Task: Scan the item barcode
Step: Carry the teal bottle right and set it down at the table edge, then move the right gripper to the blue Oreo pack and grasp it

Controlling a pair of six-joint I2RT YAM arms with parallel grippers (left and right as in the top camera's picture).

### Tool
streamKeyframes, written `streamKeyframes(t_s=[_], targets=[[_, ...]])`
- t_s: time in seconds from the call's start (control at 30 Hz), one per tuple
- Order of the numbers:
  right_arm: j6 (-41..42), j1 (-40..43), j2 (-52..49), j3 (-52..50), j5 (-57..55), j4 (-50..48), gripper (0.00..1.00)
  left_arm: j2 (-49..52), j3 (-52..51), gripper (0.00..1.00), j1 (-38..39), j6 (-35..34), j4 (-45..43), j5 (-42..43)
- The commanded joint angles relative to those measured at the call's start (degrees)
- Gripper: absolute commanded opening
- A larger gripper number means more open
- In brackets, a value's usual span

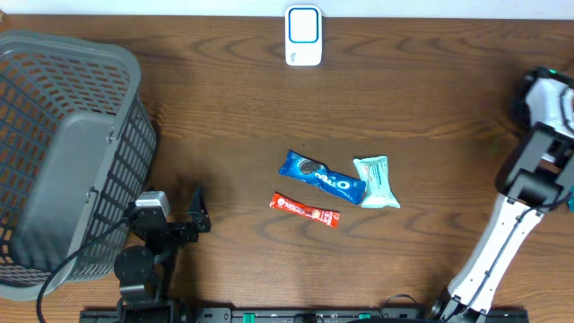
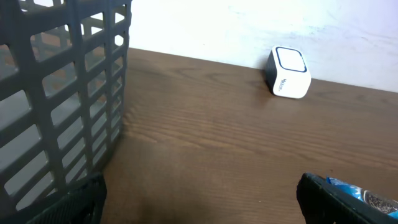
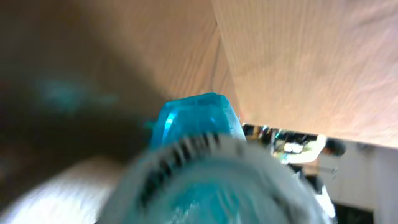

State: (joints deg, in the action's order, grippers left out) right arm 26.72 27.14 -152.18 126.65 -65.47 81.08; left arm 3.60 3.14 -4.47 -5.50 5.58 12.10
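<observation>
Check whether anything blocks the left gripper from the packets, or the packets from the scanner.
Nothing visible: bare table lies between the left gripper and the red packet, and from the blue packet to the scanner. The basket stands aside.

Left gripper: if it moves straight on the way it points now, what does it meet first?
Probably nothing near: ahead of the left gripper lies only bare table. The basket stands to its left, the scanner far off and slightly right; depth is unclear.

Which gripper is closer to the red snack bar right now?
Left. The left gripper sits open between the basket and the red snack bar; the right gripper hangs far off at the table's right edge, beyond the teal packet.
</observation>
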Motion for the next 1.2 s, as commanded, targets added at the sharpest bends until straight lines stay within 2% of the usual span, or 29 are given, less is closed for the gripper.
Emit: streamKeyframes(t_s=[0.0, 0.03, 0.13, 0.17, 0.2, 0.37, 0.47, 0.57, 0.7, 0.8, 0.87, 0.97, 1.17], targets=[[1.5, 0.7, 1.5, 0.8, 7.7, -1.8, 0.38, 0.0, -1.2, 0.98, -0.3, 0.5, 1.2, 0.3], [0.4, 0.9, 1.5, 0.8, 8.9, -2.5, 0.46, 0.0, -1.2, 0.98, -0.3, 0.5, 1.2, 0.3], [-3.7, 0.5, 2.1, 1.8, 12.9, -5.0, 0.88, 0.0, -1.2, 0.98, -0.3, 0.5, 1.2, 0.3], [-4.9, 0.0, 2.4, 2.8, 14.9, -5.1, 0.96, 0.0, -1.2, 0.98, -0.3, 0.5, 1.2, 0.3], [-5.6, -0.5, 2.9, 3.9, 16.7, -5.0, 0.99, 0.0, -1.2, 0.98, -0.3, 0.5, 1.2, 0.3], [-6.1, -4.1, 7.1, 12.9, 30.6, -1.2, 0.99, 0.0, -1.2, 0.98, -0.3, 0.5, 1.2, 0.3], [-8.5, -7.0, 11.0, 18.4, 48.0, 2.4, 0.99, 0.0, -1.2, 0.98, -0.3, 0.5, 1.2, 0.3], [-15.8, -10.5, 15.2, 20.8, 70.0, 6.1, 0.99, 0.0, -1.2, 0.98, -0.3, 0.5, 1.2, 0.3], [-17.5, -16.2, 19.0, 20.7, 86.2, 13.9, 0.99, 0.0, -1.2, 0.98, -0.3, 0.5, 1.2, 0.3], [-16.1, -19.9, 19.8, 19.5, 89.6, 16.3, 0.99, 0.0, -1.2, 0.98, -0.3, 0.5, 1.2, 0.3], [-11.0, -24.0, 20.0, 16.8, 89.5, 16.3, 0.99, 0.0, -1.2, 0.98, -0.3, 0.5, 1.2, 0.3], [-10.6, -29.0, 20.0, 13.2, 84.2, 16.3, 0.99, 0.0, -1.2, 0.98, -0.3, 0.5, 1.2, 0.3], [-4.4, -39.7, 20.0, 9.5, 68.9, 16.3, 0.99, 0.0, -1.2, 0.98, -0.3, 0.5, 1.2, 0.3]])
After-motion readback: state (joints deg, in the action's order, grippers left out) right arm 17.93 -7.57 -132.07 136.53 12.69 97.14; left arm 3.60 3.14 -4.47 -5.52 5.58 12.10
